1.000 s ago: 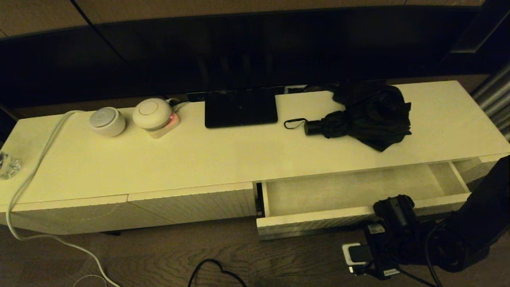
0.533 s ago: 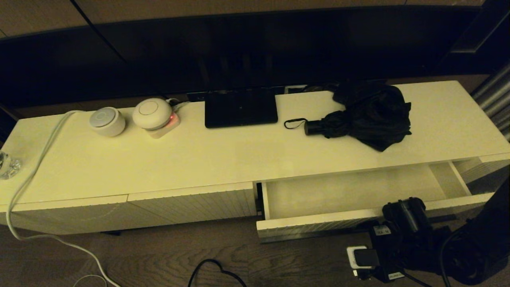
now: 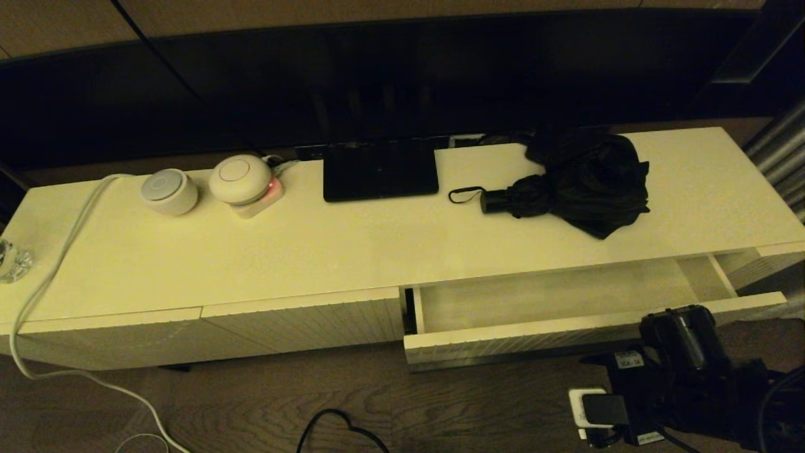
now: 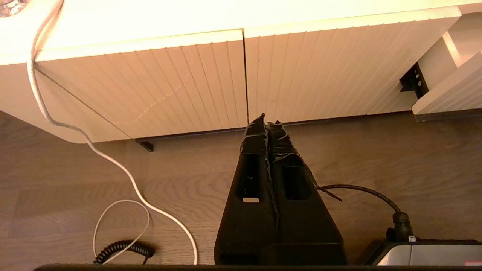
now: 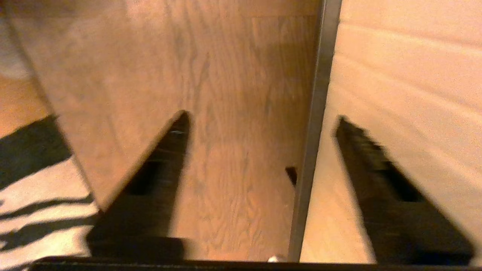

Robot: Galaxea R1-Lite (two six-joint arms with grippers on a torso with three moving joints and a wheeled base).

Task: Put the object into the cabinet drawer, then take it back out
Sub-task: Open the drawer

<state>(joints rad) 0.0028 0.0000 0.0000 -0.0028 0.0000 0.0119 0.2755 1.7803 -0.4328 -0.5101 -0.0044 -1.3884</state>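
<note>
The black folding umbrella [image 3: 569, 182] lies on the cabinet top at the back right, its handle and wrist loop [image 3: 465, 195] pointing left. Below it the cream drawer [image 3: 534, 343] stands pulled out and holds nothing. My right gripper [image 3: 680, 333] is low in front of the drawer's right end. In the right wrist view this gripper [image 5: 262, 120] is open, and the dark slot [image 5: 319, 94] along the ribbed front [image 5: 399, 75] runs between its fingers. My left gripper [image 4: 265, 120] is shut on nothing, low over the floor before the closed ribbed panels [image 4: 169, 86].
On the cabinet top are a flat black device [image 3: 380, 170], two round white gadgets [image 3: 168, 192] [image 3: 241, 179], a white cable [image 3: 56, 264] and a glass piece [image 3: 12, 261]. A black cable [image 3: 339, 428] lies on the wooden floor.
My right arm has moved up. The drawer front now sits a little closer to the cabinet. The umbrella has not moved.
</note>
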